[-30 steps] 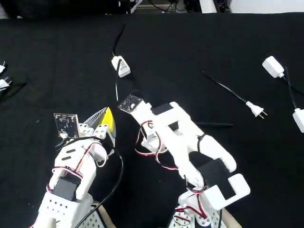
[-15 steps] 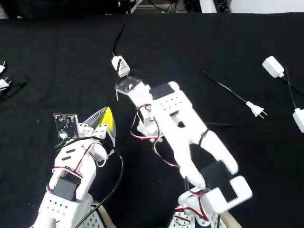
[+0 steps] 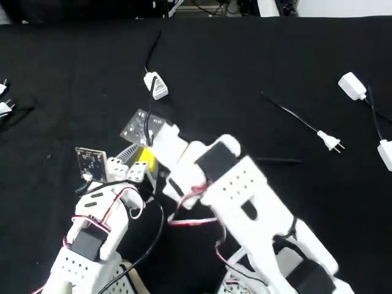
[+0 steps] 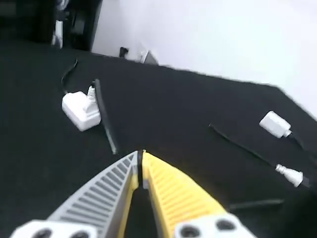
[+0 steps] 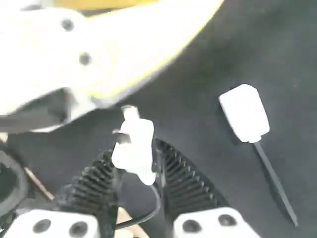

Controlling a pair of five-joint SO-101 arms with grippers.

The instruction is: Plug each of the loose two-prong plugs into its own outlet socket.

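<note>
My right gripper (image 5: 133, 151) is clamped on a white two-prong plug (image 5: 132, 141). Its black ribbed fingers (image 5: 183, 181) press on either side of the plug body, and a prong sticks out past them. In the high view that arm stretches to the centre-left of the frame and ends just below a white outlet socket (image 3: 157, 85) lying on the black bench (image 3: 245, 67). The held plug and this socket are near each other but not touching. My left gripper (image 4: 140, 157) sits just beside the right one. Its yellow and grey fingers are closed tip to tip, with nothing I can see between them. A loose plug (image 3: 331, 142) on a thin black cord lies at centre-right. A second socket (image 3: 352, 86) rests at upper right, well apart from both arms.
</note>
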